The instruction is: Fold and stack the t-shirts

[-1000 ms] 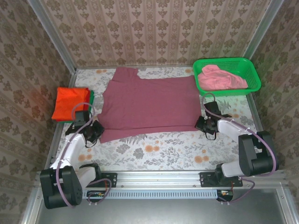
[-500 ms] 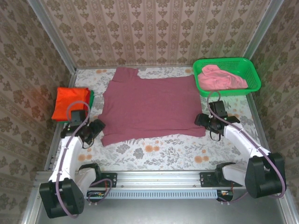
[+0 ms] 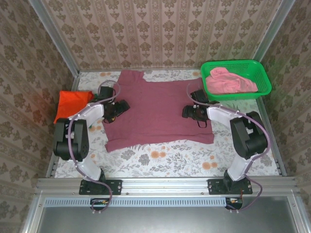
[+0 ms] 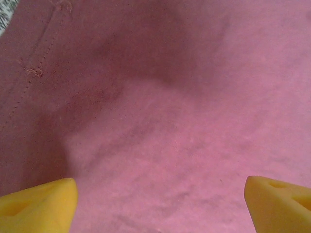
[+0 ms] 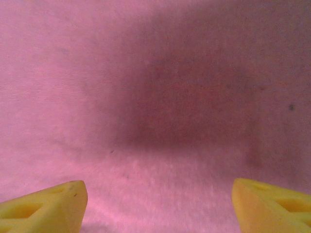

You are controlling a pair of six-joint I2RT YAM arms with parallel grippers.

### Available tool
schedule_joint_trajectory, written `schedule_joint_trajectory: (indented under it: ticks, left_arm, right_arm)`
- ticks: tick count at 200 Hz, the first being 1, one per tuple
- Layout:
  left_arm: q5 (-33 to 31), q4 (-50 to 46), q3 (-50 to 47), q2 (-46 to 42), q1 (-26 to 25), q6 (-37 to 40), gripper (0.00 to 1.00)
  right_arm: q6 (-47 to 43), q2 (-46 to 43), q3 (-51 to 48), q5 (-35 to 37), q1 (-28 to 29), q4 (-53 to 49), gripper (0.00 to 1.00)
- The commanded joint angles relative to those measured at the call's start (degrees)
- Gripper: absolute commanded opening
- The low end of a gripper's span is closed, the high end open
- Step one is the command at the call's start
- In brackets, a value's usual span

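Table point(image 3: 160, 158), maroon t-shirt point(image 3: 155, 109) spread flat across its middle, green basket point(image 3: 233, 63) far right holding pink t-shirt point(image 3: 228, 81), orange t-shirt point(image 3: 73, 103) folded at left edge, left fingers point(image 4: 36, 206) wide apart over the maroon cloth's left side, right fingers point(image 5: 272, 204) wide apart over its right side, nothing pinched
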Motion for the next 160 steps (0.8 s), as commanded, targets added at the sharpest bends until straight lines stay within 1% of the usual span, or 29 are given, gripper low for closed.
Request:
schedule_joint_trajectory:
  ticks: [1, 58, 108, 138, 160]
  left_arm:
    - [0.64, 2.00, 1.63, 0.96, 0.97, -1.26, 0.90]
    - [0.80, 2.26, 0.90, 2.95, 4.82, -0.82, 0.90]
    - [0.79, 0.71, 3.28, 4.90, 7.08, 0.86, 0.91]
    - [0.79, -0.17, 5.72, 4.96, 7.43, 1.40, 0.91]
    - [-0.57, -0.17, 5.49, 0.32, 6.79, 1.77, 0.93]
  right_arm:
    - [2.26, 2.72, 2.43, -1.17, -0.19, 2.59, 0.78]
    - [3.18, 8.97, 4.42, -2.51, -0.16, 4.28, 0.77]
    - [3.51, 14.85, 9.79, -4.78, -0.20, 3.35, 0.77]
    - [3.28, 14.03, 11.11, -5.89, -0.19, 3.27, 0.77]
    - [2.76, 9.49, 10.17, -6.38, -0.15, 3.65, 0.78]
